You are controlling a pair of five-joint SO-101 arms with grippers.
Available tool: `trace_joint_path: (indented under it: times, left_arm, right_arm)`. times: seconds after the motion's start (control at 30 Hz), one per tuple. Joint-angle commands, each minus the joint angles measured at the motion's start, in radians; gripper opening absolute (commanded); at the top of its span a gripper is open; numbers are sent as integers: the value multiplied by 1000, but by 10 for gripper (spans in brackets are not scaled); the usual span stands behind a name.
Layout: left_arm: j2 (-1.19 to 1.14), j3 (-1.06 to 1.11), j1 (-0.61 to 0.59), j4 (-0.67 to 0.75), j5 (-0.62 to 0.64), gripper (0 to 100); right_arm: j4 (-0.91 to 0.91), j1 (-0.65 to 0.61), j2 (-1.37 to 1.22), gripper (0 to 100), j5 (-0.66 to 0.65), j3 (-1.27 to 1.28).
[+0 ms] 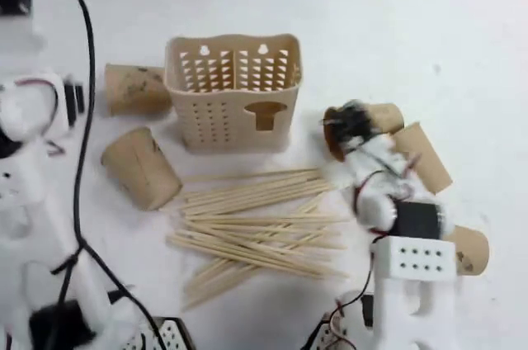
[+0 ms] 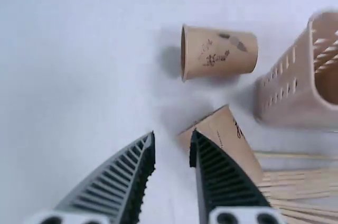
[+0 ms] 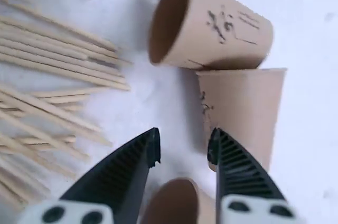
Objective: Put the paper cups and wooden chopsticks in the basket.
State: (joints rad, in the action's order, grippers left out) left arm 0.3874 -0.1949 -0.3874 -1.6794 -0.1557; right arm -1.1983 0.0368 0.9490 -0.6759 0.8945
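A beige slotted basket (image 1: 233, 90) stands upright at the table's middle. Wooden chopsticks (image 1: 256, 226) lie fanned in a loose pile in front of it. Two paper cups lie on their sides left of the basket, one farther back (image 1: 136, 88) and one nearer (image 1: 140, 167). Three more lie to the right: (image 1: 386, 116), (image 1: 422, 156), (image 1: 469, 251). My right gripper (image 3: 182, 147) is open and hangs over the table beside the right-hand cups (image 3: 211, 26), (image 3: 240, 110), holding nothing. My left gripper (image 2: 171, 150) is open too, just short of the nearer left cup (image 2: 227, 139).
A black cable (image 1: 82, 119) runs down the left side over the left arm (image 1: 25, 160). The right arm's white body (image 1: 396, 226) covers part of the right cups. The table's far edge lies behind the basket.
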Motion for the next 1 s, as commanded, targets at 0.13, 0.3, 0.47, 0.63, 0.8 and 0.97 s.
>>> trace_joint_path:
  times: [0.13,0.3,0.47,0.63,0.8,0.97]
  left_arm:
    - [220,763,-2,451,48,209]
    - [228,904,12,574,54,211]
    - [228,979,13,661,55,211]
    - [228,988,13,667,55,211]
    - [228,990,13,667,55,211]
    - [228,990,13,667,55,211]
  right_arm:
    - [-466,130,15,159,-330,-311]
    - [-513,246,12,160,-404,-345]
    - [-470,348,31,252,-574,-195]
    - [-355,346,62,282,-549,-26]
    - [-240,364,70,276,-542,87]
    - [-162,452,70,276,-546,100]
